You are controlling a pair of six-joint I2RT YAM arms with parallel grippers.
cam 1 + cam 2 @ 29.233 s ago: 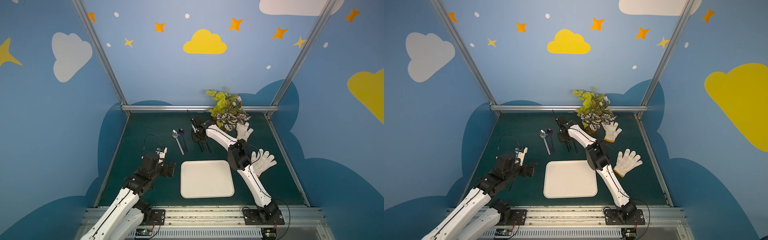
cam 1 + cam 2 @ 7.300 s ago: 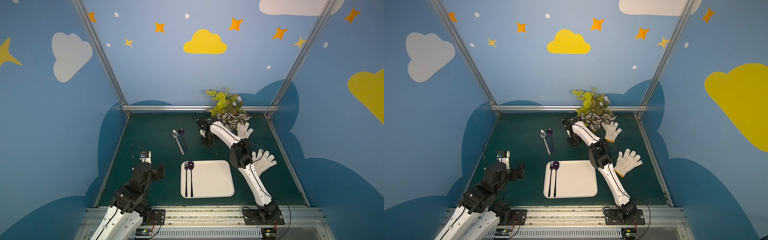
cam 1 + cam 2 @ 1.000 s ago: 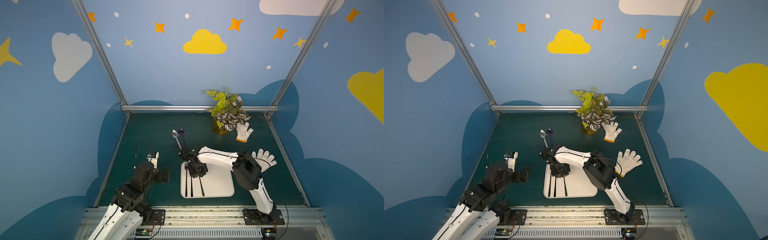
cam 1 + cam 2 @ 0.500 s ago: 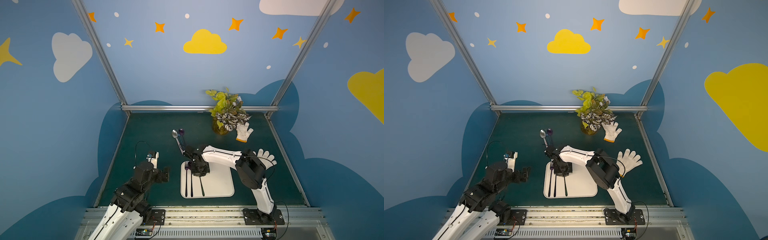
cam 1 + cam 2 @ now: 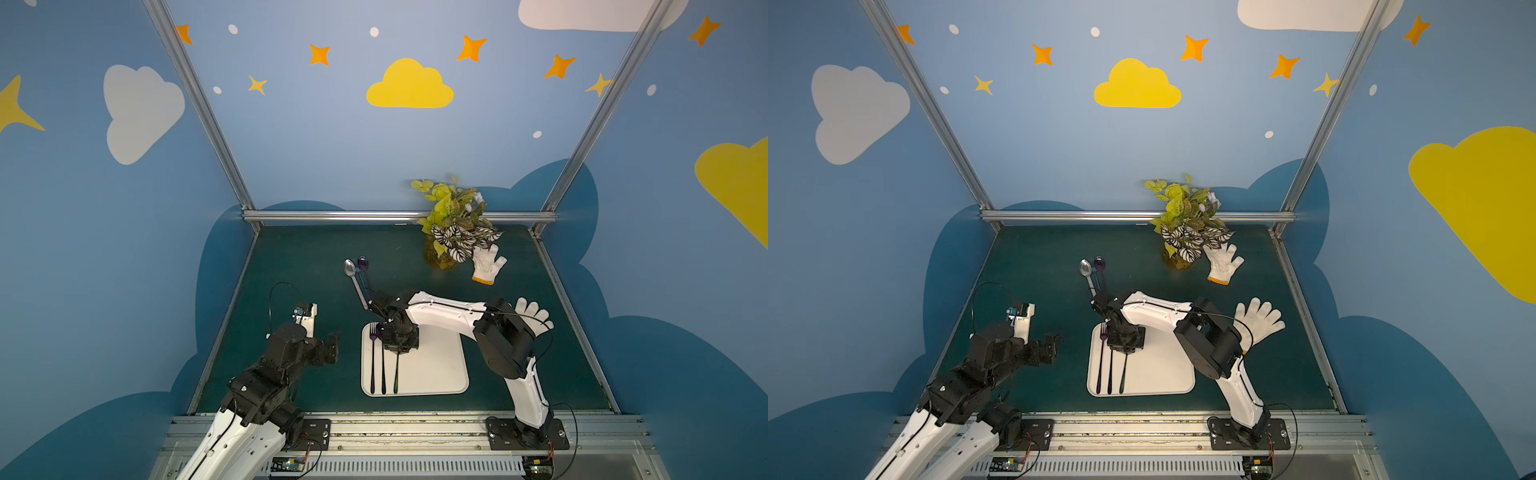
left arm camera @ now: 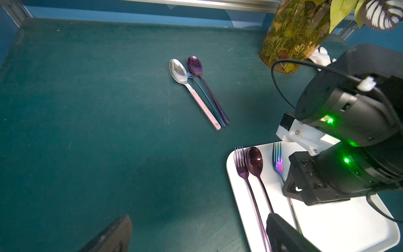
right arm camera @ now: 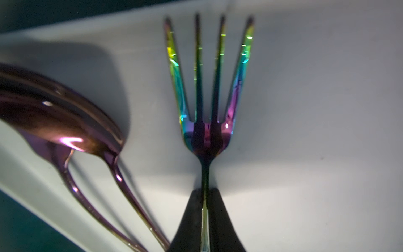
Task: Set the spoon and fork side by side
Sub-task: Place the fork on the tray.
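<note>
**Grip.** My right end effector (image 7: 205, 194) is pinched tight on the thin neck of the rainbow fork (image 7: 207, 135), just behind the tines. My left end effector (image 6: 194, 233) stands wide open and holds nothing. It hovers over the bare worktop (image 5: 291, 270) off the left edge of the white tray (image 5: 436, 374).

**Location of the task's items.** The tray lies near the front edge of the worktop. Along its left edge a purple fork (image 6: 241, 165) and a purple spoon (image 6: 254, 160) lie parallel and close together, heads toward the tray's back edge. The rainbow fork lies on the spoon's other side with a small gap, roughly parallel and heads level. I cannot tell whether it rests on the tray or is just off it.

**Done.** In my judgement one spoon-and-fork pair is set.

**Outstanding.** The rainbow fork has no spoon next to it on its free side. Nearer the back edge of the worktop lie a pink-handled spoon (image 6: 178, 71), a blue fork (image 6: 205, 99) and a second purple spoon (image 6: 194, 65), bunched together on the bare surface and off the tray. I judge the task partly complete.
</note>
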